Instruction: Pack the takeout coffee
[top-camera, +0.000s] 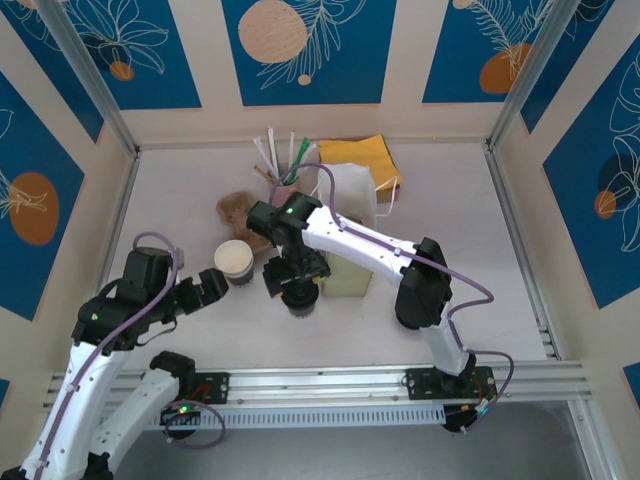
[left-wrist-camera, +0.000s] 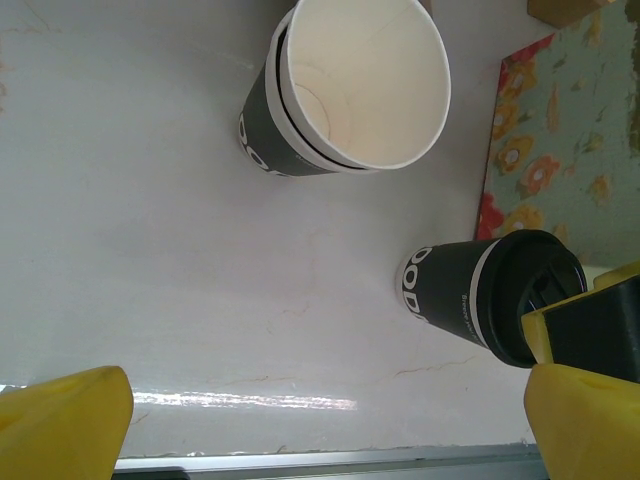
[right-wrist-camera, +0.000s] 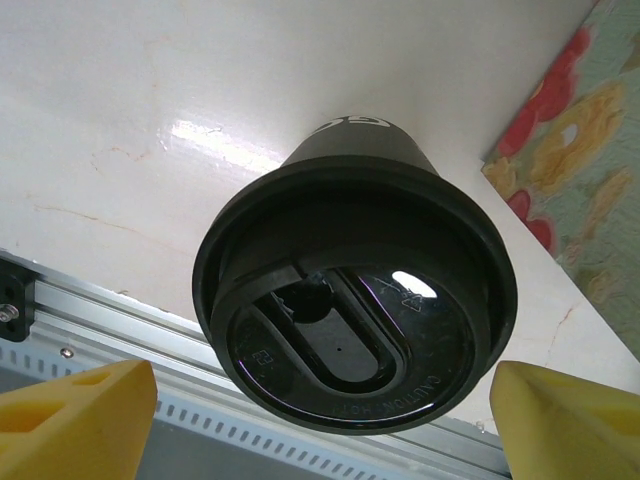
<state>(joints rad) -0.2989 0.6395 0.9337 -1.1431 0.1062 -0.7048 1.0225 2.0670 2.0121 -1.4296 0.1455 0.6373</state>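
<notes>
Below the right hand, the coffee's black lid shows embossed lettering.

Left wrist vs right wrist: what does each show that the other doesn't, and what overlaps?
Left wrist extra: an open lidless cup standing on the table, apart from the takeout coffee, plus a fuller view of that coffee's dark side wall with white lettering. Right wrist extra: the black lid seen close from above, with its sip slot and embossed text. Shared: the takeout coffee, the floral mat beside it, and the white table.
</notes>
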